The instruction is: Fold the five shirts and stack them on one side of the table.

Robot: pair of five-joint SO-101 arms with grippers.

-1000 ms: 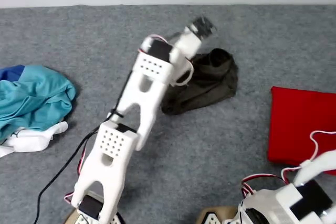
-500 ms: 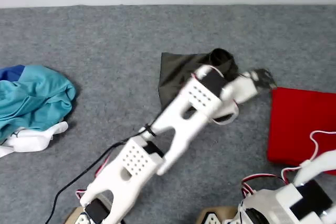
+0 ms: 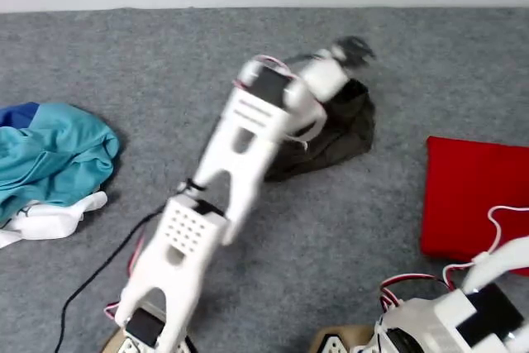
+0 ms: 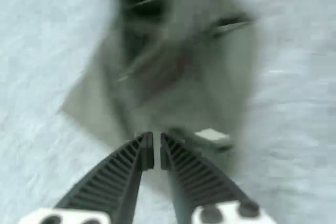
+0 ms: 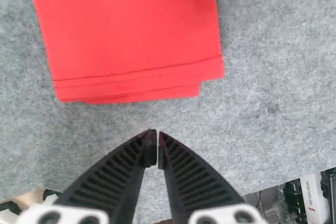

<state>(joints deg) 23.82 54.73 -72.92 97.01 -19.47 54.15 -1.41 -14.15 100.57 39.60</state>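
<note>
A crumpled dark olive shirt (image 3: 351, 126) lies at the middle back of the grey table, partly hidden by my left arm. My left gripper (image 3: 357, 47) hovers over its far edge. In the left wrist view that gripper (image 4: 156, 150) is shut with nothing seen between its fingers, and the blurred dark shirt (image 4: 173, 66) is beneath it. A folded red shirt (image 3: 475, 196) lies at the right edge. My right gripper (image 5: 153, 148) is shut over bare table just short of the red shirt (image 5: 126, 30).
A heap at the left edge holds a teal shirt (image 3: 50, 155), a white shirt (image 3: 50, 219) and a blue one (image 3: 21, 112). My right arm's base (image 3: 463, 312) sits at the front right. A black cable (image 3: 83, 287) trails at the front left.
My left arm swung right towards the red shirt, then back up over the dark shirt's far side. The right arm kept still.
</note>
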